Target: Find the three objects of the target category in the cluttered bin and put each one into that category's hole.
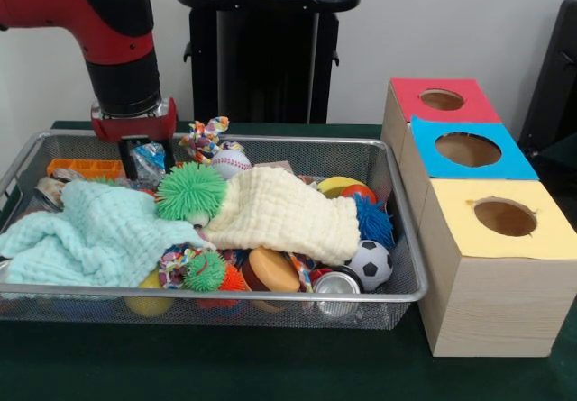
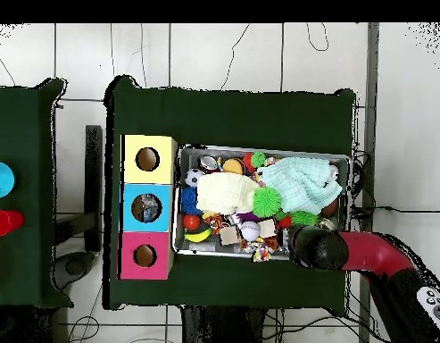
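A wire mesh bin (image 1: 407, 239) holds a jumble of toys. Among them are a baseball (image 1: 231, 160), a soccer ball (image 1: 370, 264), a big green spiky ball (image 1: 191, 194), a smaller green spiky ball (image 1: 206, 272) and a drink can (image 1: 336, 284). My gripper (image 1: 135, 155) reaches down into the bin's back left corner, beside a shiny packet (image 1: 150, 159). It is holding nothing. In the overhead view the arm's wrist (image 2: 314, 247) covers it. Three boxes with round holes stand beside the bin: red (image 1: 478, 105), blue (image 1: 514, 162) and yellow (image 1: 545, 237).
A mint cloth (image 1: 90, 234) and a cream cloth (image 1: 284, 212) lie over much of the pile and hide what is beneath. An orange block (image 1: 86, 167) sits at the bin's back left. The bin (image 2: 261, 150) and boxes rest on a dark green table (image 2: 232, 112).
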